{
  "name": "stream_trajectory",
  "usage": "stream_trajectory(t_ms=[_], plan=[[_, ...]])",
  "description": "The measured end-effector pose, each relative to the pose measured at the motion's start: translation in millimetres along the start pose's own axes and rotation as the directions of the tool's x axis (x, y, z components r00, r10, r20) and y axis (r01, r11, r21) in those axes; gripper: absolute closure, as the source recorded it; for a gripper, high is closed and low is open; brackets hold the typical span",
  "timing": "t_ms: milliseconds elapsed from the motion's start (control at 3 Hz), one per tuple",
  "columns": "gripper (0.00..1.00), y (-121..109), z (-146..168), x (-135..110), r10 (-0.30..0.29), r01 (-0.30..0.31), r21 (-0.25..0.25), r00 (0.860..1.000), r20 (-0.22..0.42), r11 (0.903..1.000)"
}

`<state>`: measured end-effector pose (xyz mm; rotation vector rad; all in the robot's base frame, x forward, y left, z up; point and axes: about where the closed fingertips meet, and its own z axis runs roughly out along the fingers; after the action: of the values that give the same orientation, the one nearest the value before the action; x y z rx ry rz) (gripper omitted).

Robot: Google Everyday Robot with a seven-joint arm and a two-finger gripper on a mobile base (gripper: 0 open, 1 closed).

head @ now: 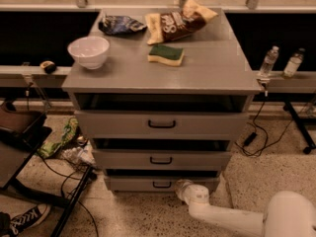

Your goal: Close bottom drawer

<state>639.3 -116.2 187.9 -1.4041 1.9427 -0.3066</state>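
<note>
Your pincer (183,188) sits low at the foot of the cabinet, right against the front of the bottom drawer (133,183), at the panel's right-hand end. Whether it is wide or narrow you cannot tell: the head points away from the camera into the panel. The white arm (232,218) trails back from it, down and to the right across the speckled floor (148,216).

The bottom drawer is just left of the pincer and touching it or nearly so. Its small black handle (162,184) lies a little to the pincer's left, and its front looks pushed in, roughly in line with the fronts above. Directly above the pincer comes the middle drawer (161,159), then the top drawer (161,124).

Far above the pincer, on the grey cabinet top (217,73), lie a green and yellow sponge (166,55) and a brown snack bag (180,21). Up and well to the left stand a white bowl (89,52) and a blue wrapper (120,24). Up and to the right, two clear bottles (267,62) stand on a ledge beside the cabinet.
</note>
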Motion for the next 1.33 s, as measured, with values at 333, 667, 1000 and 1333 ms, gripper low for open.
stream_trajectory(t_ms=[333, 667, 1000, 1333], plan=[[0.72, 0.0, 0.0, 0.0, 0.000, 0.000, 0.000, 1.000, 0.000, 1.0000], [0.49, 0.0, 0.0, 0.0, 0.000, 0.000, 0.000, 1.000, 0.000, 1.0000], [0.26, 0.0, 0.0, 0.0, 0.000, 0.000, 0.000, 1.000, 0.000, 1.0000], [0.29, 0.0, 0.0, 0.0, 0.000, 0.000, 0.000, 1.000, 0.000, 1.0000]])
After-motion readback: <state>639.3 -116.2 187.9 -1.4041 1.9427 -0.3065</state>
